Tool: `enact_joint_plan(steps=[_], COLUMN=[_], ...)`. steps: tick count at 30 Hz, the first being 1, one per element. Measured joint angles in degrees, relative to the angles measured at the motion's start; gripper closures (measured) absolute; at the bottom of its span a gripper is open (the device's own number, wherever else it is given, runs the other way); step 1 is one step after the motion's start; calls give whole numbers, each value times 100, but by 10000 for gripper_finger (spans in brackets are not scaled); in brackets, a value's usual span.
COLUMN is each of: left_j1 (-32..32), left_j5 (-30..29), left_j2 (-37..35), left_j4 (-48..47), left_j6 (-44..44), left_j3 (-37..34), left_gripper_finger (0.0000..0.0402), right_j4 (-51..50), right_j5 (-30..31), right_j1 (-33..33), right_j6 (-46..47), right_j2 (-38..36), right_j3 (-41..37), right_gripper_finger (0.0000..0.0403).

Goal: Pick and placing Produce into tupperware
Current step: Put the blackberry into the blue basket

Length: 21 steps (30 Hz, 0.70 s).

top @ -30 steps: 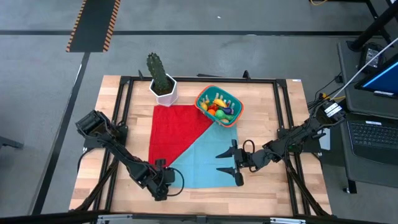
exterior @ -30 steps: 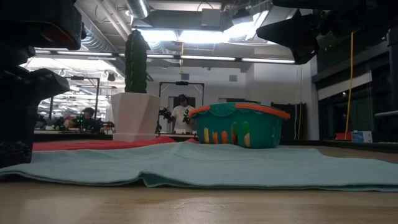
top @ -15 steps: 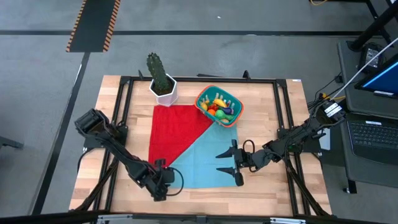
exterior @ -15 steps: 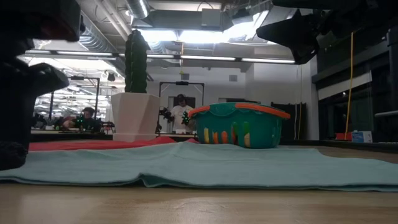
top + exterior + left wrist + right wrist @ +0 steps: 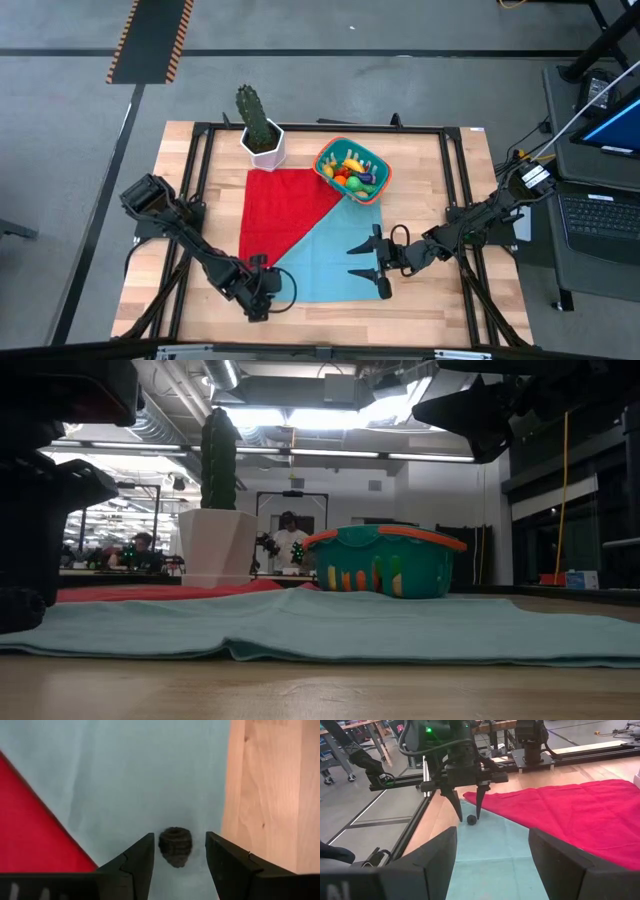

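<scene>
Almost nothing has shifted across the last second: only the left arm's dark bulk at the low view's edge nudges a touch, and both arms hold their places over the cloth

Left tool hangs fingers-down at the near corner of the pale teal cloth, its two dark fingers apart and straddling a small dark brown, ridged, berry-like toy fruit that lies on the cloth, clear of both fingers. To do this well, the tool should settle until its tips nearly touch the cloth, keep the berry centred, then close gently so the round piece does not squirt sideways or drag the cloth up

Right tool waits well apart over the cloth's near middle, fingers spread and empty

Teal ribbed plastic tub with an orange rim stands at the tabletop's far side, beside the red cloth and near the tall green cactus in a white pot, already heaped with small coloured toy produce

From above, the berry is hidden under the left arm; the left wrist view shows it between the fingers, and the right wrist view confirms this from across the tabletop
</scene>
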Motion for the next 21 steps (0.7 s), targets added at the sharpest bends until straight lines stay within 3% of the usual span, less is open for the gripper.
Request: enact_joint_plan(steps=[21], left_j1=[3], left_j5=[-2], left_j2=[2], left_j4=[-97], left_j6=[33], left_j3=[0], left_gripper_finger=[253], right_j4=[0], right_j5=[0], right_j1=[0], right_j6=[2], right_j2=[0], right_j3=[0], right_gripper_finger=[155])
